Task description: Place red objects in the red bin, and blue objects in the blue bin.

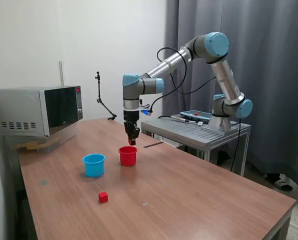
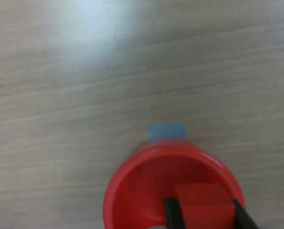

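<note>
the gripper (image 1: 132, 142) hangs just above the red bin (image 1: 128, 156), and in the wrist view its two dark fingers (image 2: 172, 214) are clamped on the flat sides of a red cube (image 2: 205, 200), which sits over the open mouth of the cup. the step in hand looks like the drop: to do it well, the cube should be brought over the middle of the opening rather than near the rim, kept low, and the fingers parted only far enough to let it fall straight, so it does not bounce out or tip the light cup. the cube has no long axis to speak of; its faces sit square to the fingers. the red bin stands upright, mouth up, its axis vertical. a small pale blue patch (image 2: 166, 130) lies on the table (image 1: 199, 190) just beside the cup; i cannot tell what it is. further out, the blue bin (image 1: 94, 165) stands upright near the red one, on the exterior view's left, and a second red cube (image 1: 103, 197) rests on the table nearer the camera, apart from both cups. no blue cubes show.
</note>
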